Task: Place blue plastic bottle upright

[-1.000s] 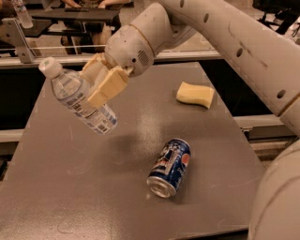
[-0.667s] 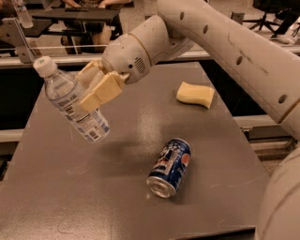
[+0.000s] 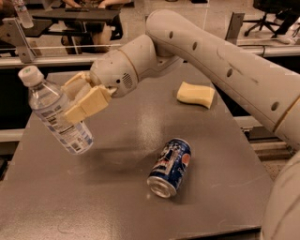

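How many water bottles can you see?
2. One clear plastic water bottle with a white cap is tilted above the grey table, left side, gripped by the robot's hand. Another clear bottle is far back, in the top left corner. More may be hidden.

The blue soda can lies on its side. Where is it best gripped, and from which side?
Probably grip the can across its round middle from above, jaws straddling it: it lies on its side on the table, both flanks free. The gripper, at the view's left, is shut on the blue plastic bottle.
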Controlling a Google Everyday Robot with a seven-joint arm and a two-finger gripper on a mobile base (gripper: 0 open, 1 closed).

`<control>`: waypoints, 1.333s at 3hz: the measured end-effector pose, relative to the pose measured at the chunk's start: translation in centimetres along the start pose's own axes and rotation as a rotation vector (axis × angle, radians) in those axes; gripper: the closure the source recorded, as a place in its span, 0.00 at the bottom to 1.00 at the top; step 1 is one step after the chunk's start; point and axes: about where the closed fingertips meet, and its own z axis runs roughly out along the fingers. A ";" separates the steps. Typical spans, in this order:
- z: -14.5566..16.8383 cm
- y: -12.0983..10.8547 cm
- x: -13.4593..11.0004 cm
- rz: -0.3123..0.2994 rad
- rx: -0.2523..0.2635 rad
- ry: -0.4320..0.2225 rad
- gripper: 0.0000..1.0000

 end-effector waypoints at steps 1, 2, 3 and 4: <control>1.4 -0.6 0.4 -0.010 -0.014 -0.032 1.00; 2.5 -1.1 0.9 -0.024 -0.028 -0.070 1.00; 3.3 -1.5 1.6 -0.034 -0.045 -0.110 1.00; 3.8 -1.8 2.3 -0.040 -0.061 -0.135 0.83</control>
